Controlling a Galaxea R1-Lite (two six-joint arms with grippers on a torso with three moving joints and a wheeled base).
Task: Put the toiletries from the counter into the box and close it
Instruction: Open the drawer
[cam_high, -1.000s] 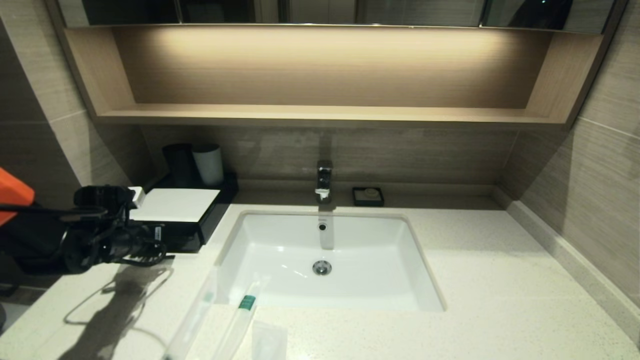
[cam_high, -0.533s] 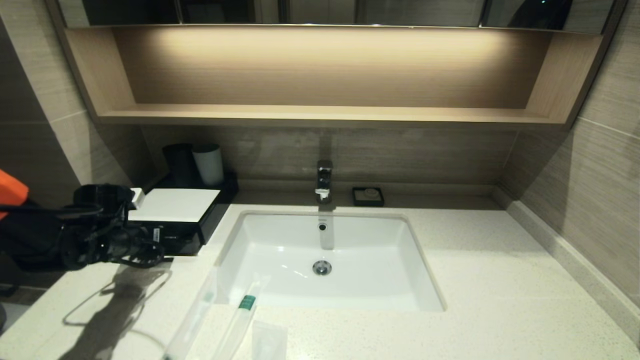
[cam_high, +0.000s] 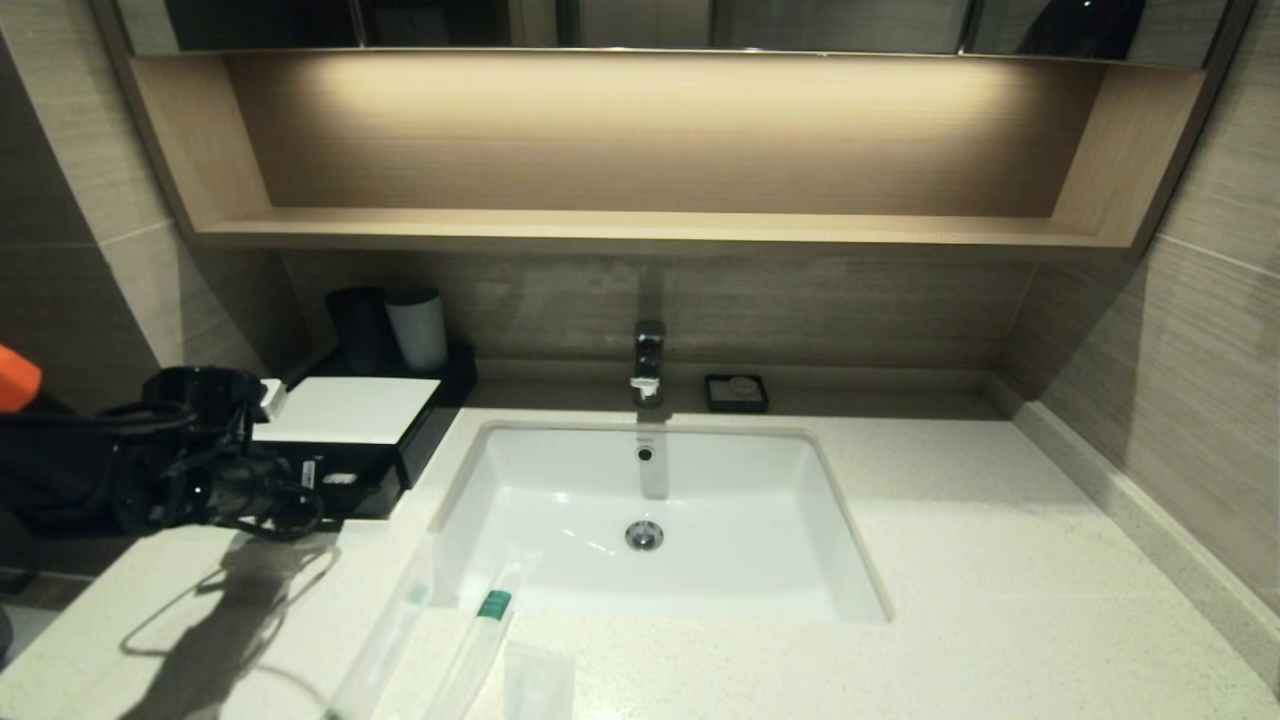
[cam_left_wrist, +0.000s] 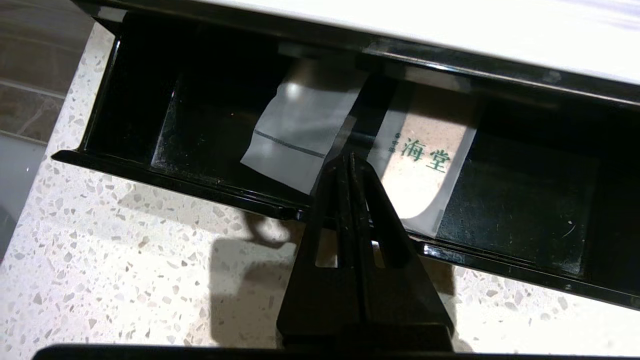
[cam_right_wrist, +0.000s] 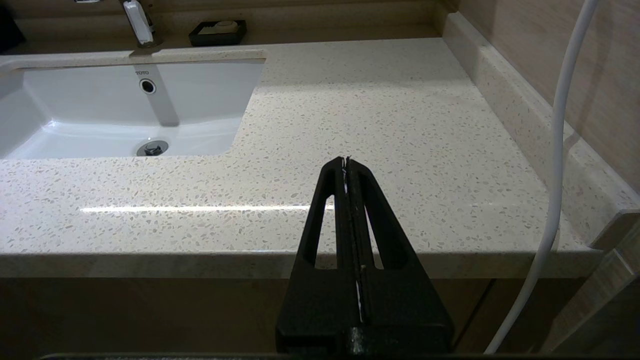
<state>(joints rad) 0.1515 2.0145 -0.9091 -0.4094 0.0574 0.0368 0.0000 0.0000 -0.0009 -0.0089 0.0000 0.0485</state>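
Note:
The black box with a white top panel (cam_high: 350, 410) stands at the back left of the counter (cam_high: 950, 560). Its front drawer (cam_left_wrist: 190, 187) is pulled out, with a clear packet (cam_left_wrist: 300, 135) and a packet with green characters (cam_left_wrist: 425, 170) inside. My left gripper (cam_high: 318, 500) is shut, and its tips (cam_left_wrist: 348, 156) lie over the drawer's front wall at the notch. Two long clear sachets (cam_high: 385, 640), one green-tipped (cam_high: 482, 625), and a small clear packet (cam_high: 535, 682) lie on the counter's front edge by the basin (cam_high: 650, 490). My right gripper (cam_right_wrist: 346, 160) is shut and empty, before the counter's front right edge.
A black cup (cam_high: 360, 325) and a white cup (cam_high: 418, 328) stand behind the box. The faucet (cam_high: 648, 360) and a small black square dish (cam_high: 736, 392) are at the back. A tan wooden shelf (cam_high: 640, 228) hangs above. A white cable (cam_right_wrist: 560, 150) hangs by the right wall.
My left arm has drawn back to the left and toward me, and the drawer front has slid out of the box a little further. The sachets have not moved.

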